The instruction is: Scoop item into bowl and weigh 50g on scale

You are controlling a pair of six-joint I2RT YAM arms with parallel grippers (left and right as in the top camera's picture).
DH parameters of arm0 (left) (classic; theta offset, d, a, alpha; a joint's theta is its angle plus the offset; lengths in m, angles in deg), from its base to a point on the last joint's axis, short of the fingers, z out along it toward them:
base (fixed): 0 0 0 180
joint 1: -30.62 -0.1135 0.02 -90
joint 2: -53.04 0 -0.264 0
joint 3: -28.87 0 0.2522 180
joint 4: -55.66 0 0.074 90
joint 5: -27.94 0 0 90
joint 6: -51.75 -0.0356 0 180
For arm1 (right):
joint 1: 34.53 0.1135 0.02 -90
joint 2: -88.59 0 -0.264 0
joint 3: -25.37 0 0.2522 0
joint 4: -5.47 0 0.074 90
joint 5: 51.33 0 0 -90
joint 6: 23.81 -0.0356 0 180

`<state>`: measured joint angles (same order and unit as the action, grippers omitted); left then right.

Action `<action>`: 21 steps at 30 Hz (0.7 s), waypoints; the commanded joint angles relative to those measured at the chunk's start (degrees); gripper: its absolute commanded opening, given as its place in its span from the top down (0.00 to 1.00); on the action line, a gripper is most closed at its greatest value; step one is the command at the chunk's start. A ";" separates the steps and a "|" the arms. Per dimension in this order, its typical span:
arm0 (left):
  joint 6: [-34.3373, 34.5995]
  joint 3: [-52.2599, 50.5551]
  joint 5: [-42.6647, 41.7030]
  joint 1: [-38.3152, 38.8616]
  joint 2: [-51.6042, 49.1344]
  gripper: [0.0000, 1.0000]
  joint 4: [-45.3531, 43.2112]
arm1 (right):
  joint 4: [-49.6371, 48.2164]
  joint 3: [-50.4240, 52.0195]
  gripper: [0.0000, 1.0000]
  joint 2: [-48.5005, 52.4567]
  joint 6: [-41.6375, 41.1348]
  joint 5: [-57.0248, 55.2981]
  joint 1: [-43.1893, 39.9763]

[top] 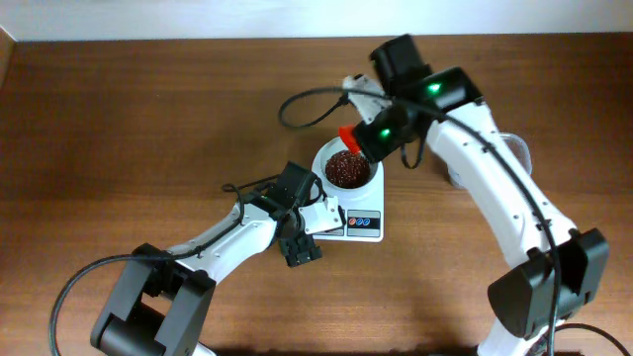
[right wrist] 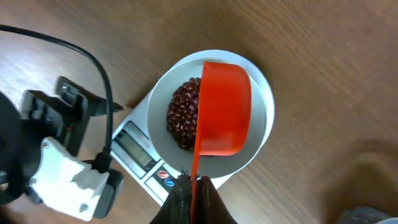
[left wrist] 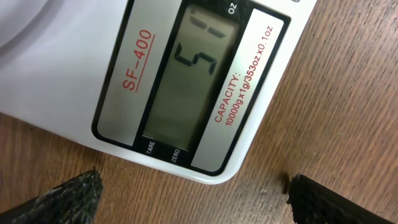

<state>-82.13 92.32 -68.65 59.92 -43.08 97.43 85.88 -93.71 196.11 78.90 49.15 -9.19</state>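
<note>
Right gripper is clamped tight on the scoop's thin handle over the bowl; beans are judged light, loose, spill-prone; left gripper is spread wide, empty.

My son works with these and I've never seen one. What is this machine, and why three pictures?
Two robot arms work at a wooden table. One picture is from a camera overhead; the others are from cameras on each wrist. The left gripper, open and empty, is close to the white scale, so its camera shows the display. The right gripper is shut on the handle of a red scoop, held over a white bowl of reddish-brown beans standing on the scale.
</note>
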 commanded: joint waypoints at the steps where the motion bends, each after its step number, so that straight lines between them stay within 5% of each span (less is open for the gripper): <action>1: 0.33 -0.28 0.02 0.07 -0.52 0.01 0.07 | -0.39 -0.96 0.96 1.18 0.35 -5.35 2.08; 21: 0.33 -0.28 0.02 0.07 -0.52 0.01 0.07 | -0.79 4.33 0.96 8.35 0.39 -8.15 2.36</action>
<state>-82.13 92.32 -68.65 59.92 -43.08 97.43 85.40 -91.92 204.05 78.88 41.66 -7.00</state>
